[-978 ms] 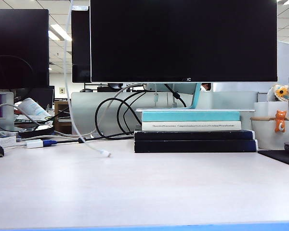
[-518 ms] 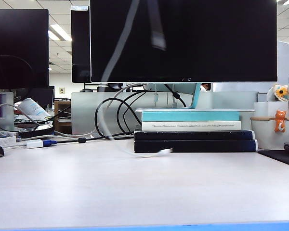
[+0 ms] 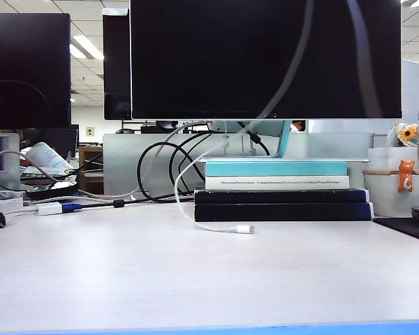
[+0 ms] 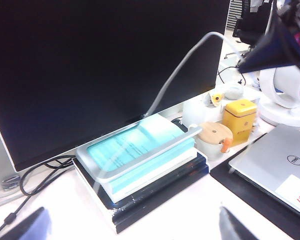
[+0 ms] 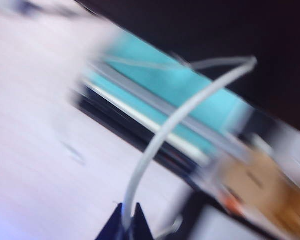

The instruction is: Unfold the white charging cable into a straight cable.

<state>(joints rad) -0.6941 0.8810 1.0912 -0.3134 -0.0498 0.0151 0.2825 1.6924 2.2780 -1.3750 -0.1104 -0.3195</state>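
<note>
right gripper [image 5: 126,226] up high, fingers pinched on the white charging cable [image 3: 195,155]. cable droops down in front of the monitor [image 3: 265,59], plug end lying on the table [image 3: 195,279] by the books [image 3: 283,199]. left gripper [image 4: 132,225] hangs nearby w/ fingers spread, holding nothing.
</note>
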